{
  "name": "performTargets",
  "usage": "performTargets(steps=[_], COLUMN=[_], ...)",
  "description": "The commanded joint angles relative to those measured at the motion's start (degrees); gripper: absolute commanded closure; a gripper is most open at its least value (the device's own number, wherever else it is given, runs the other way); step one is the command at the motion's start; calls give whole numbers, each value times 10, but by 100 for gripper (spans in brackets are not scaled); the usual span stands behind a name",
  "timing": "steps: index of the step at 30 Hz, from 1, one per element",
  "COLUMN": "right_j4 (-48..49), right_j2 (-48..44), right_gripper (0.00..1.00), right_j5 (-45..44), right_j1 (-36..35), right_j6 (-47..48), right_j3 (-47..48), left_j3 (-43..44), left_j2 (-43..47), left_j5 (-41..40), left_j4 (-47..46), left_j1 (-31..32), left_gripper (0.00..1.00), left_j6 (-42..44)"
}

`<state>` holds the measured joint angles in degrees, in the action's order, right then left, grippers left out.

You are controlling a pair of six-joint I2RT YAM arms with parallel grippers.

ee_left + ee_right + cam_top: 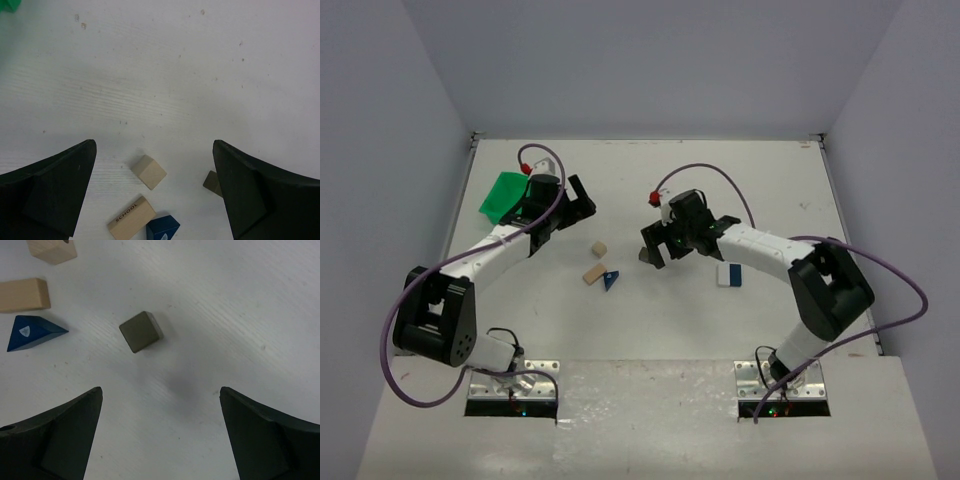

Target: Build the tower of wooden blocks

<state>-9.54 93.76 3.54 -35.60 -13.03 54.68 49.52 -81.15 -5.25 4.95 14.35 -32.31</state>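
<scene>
From bases at the near edge of the surface [670, 330], both arms fold at the elbow and reach inward. The left gripper [574, 208] and right gripper [665, 245] tilt downward, fingers spread wide and holding nothing. The blocks lie loose and unstacked between them: a blue wedge [611, 280] touching a tan bar [592, 273], a tan cube [599, 248] just beyond, and a dark grey cube [141, 331] ahead of the right fingers [60, 435].

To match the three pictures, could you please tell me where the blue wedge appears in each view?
Top external: blue wedge just below and left of centre.
Left wrist: blue wedge at bottom edge, near centre.
Right wrist: blue wedge at left edge, upper half.
Shared landmark: long tan block beside it.
</scene>
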Motion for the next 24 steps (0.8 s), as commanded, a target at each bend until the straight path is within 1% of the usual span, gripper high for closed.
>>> performTargets(steps=[1, 5, 8, 10, 12, 16, 20, 24], right_j4=[-1, -26, -39, -45, -54, -57, -39, -30], right_j2=[42, 114, 145, 164, 175, 190, 188, 188], right_gripper=[1, 1, 2, 6, 12, 16, 33, 36], right_j5=[13, 57, 62, 52, 58, 62, 83, 92], right_j1=[-19, -20, -22, -22, -21, -23, -24, -24], right_j6=[76, 149, 182, 196, 209, 216, 217, 218], right_j3=[74, 131, 152, 166, 173, 175, 163, 162], left_j3=[23, 22, 20, 21, 20, 16, 14, 13], left_j2=[-3, -2, -2, -2, 0, 5, 6, 8], left_j5=[10, 13, 15, 14, 14, 8, 6, 8], left_j4=[-26, -25, -25, -23, -22, -22, -21, -20], left_j1=[8, 8, 8, 8, 8, 8, 8, 8], left_gripper=[0, 0, 0, 0, 0, 0, 0, 0], left_j6=[10, 13, 15, 15, 16, 14, 15, 15])
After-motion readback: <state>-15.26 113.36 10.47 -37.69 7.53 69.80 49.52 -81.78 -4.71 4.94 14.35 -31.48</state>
